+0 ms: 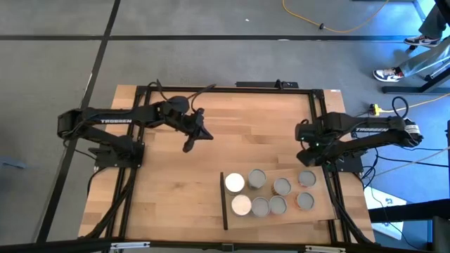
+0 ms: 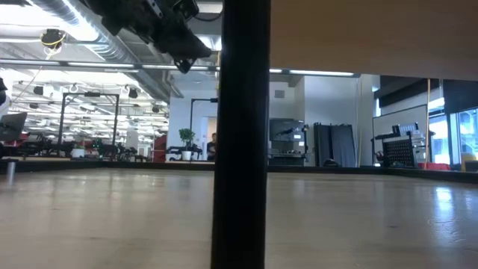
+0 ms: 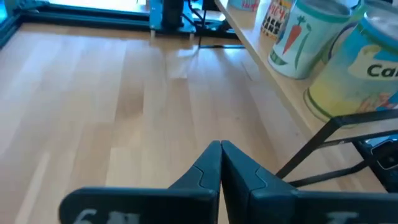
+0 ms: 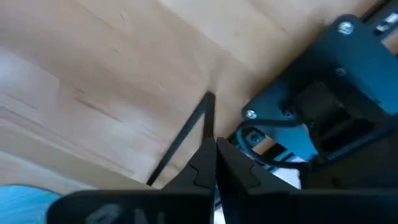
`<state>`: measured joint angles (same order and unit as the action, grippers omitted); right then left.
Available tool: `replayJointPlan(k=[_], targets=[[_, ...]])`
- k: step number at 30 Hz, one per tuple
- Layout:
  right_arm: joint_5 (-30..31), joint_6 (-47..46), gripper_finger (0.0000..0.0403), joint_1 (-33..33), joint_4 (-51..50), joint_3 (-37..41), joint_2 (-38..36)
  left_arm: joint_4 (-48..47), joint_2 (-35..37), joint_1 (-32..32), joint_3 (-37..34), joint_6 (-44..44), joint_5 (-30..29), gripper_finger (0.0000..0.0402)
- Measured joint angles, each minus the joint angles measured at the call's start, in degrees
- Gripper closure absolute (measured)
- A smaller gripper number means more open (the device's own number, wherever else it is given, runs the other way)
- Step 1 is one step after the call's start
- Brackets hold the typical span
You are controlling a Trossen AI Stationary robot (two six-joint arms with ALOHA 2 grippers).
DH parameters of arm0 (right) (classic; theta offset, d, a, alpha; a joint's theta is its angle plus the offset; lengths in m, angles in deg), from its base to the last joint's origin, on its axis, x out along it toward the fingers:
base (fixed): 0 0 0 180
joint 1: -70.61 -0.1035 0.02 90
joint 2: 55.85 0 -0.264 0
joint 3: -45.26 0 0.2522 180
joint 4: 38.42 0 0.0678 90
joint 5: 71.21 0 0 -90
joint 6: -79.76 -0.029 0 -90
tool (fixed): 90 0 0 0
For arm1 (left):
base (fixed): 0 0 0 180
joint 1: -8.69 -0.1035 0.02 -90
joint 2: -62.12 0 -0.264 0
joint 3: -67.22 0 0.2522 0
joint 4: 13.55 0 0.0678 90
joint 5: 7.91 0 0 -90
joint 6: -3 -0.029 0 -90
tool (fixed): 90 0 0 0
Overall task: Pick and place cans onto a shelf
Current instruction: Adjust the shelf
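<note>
Wooden tabletop (image 1: 176, 183), black-framed, grey floor around | shelf (image 1: 281, 204) near right, eight cans (image 1: 281, 186) on it, two white-topped | labels: carrot picture, letters "Ca" on a blue-yellow can (image 3: 354, 68) | left gripper (image 1: 188, 146) over table centre-left, fingers pressed together, empty | right gripper (image 4: 214, 155) at right edge, closed, empty

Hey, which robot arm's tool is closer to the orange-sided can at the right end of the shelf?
Right. The right tool sits shut just beyond the small orange-sided metal can; the left tool, also shut, is far across the bare tabletop on the other side.
</note>
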<state>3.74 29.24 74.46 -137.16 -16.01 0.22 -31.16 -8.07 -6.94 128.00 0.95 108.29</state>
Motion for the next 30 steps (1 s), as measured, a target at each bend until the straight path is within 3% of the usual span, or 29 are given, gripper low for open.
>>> replayJointPlan(k=[11, 30], targets=[[-6.35, -0.03, 0.0393, -0.68, 1.99, 3.00, 0.04, -0.33, 0.56, -0.23, -0.02, -0.02, 0.00, 0.0401], [-10.93, -10.90, 0.0393, -12.89, 6.63, 3.00, 0.02, -0.42, 0.56, -0.21, -0.02, 0.49, 0.02, 0.0401]])
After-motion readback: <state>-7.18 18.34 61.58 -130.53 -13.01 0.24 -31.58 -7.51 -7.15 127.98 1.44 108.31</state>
